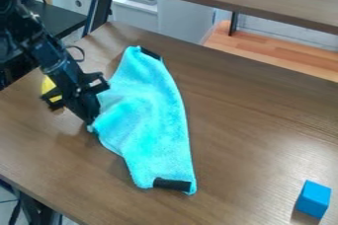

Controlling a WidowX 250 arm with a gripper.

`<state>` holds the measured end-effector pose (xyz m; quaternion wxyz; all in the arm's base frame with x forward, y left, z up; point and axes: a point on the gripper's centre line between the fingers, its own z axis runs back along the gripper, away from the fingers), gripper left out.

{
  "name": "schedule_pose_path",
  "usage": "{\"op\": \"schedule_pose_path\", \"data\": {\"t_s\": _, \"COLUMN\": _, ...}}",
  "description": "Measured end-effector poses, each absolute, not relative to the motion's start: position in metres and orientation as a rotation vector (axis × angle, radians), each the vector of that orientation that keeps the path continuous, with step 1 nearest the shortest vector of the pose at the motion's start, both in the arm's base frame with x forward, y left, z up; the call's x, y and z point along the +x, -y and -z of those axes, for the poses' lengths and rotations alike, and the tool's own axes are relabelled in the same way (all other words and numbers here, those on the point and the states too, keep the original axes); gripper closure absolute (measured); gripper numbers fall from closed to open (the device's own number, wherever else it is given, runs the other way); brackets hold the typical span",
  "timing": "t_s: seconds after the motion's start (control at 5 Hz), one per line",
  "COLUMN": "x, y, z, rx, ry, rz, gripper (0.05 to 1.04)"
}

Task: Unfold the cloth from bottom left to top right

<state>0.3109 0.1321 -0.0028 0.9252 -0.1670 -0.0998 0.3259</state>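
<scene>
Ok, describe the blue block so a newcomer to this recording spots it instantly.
Start from the brown wood-grain table; near the view's bottom right corner sits a plain blue cube. It lies well apart from the fluffy turquoise cloth, flat-faced and deeper blue where the cloth is soft and paler.

The cloth (147, 120) lies on the table (244, 135), behind and to the left of the block (313, 199).

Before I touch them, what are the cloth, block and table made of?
The cloth looks like soft towel fabric, maybe microfibre: its surface is fuzzy. The block could be painted wood or plastic: it has smooth, plain blue sides. The table seems to be wood or wood-look board, with brown grain and a slight shine.
</scene>
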Motion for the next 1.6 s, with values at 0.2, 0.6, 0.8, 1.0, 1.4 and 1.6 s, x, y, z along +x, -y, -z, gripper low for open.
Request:
{"op": "schedule_pose_path", "data": {"t_s": 0.2, "x": 0.309, "y": -0.122, "z": -0.004, "rx": -0.372, "ry": 0.136, "rz": -0.713, "gripper": 1.014}}
{"op": "schedule_pose_path", "data": {"t_s": 0.6, "x": 0.317, "y": -0.113, "z": -0.042, "rx": -0.308, "ry": 0.032, "rz": -0.868, "gripper": 1.033}}
{"op": "schedule_pose_path", "data": {"t_s": 0.8, "x": 0.332, "y": -0.092, "z": -0.051, "rx": -0.293, "ry": 0.022, "rz": -0.852, "gripper": 1.033}}
{"op": "schedule_pose_path", "data": {"t_s": 1.0, "x": 0.355, "y": -0.065, "z": -0.056, "rx": -0.267, "ry": 0.047, "rz": -0.801, "gripper": 1.033}}
{"op": "schedule_pose_path", "data": {"t_s": 1.4, "x": 0.406, "y": -0.005, "z": -0.069, "rx": -0.136, "ry": 0.044, "rz": -0.736, "gripper": 1.033}}
{"op": "schedule_pose_path", "data": {"t_s": 1.6, "x": 0.422, "y": 0.012, "z": -0.070, "rx": -0.103, "ry": 0.025, "rz": -0.748, "gripper": 1.033}}
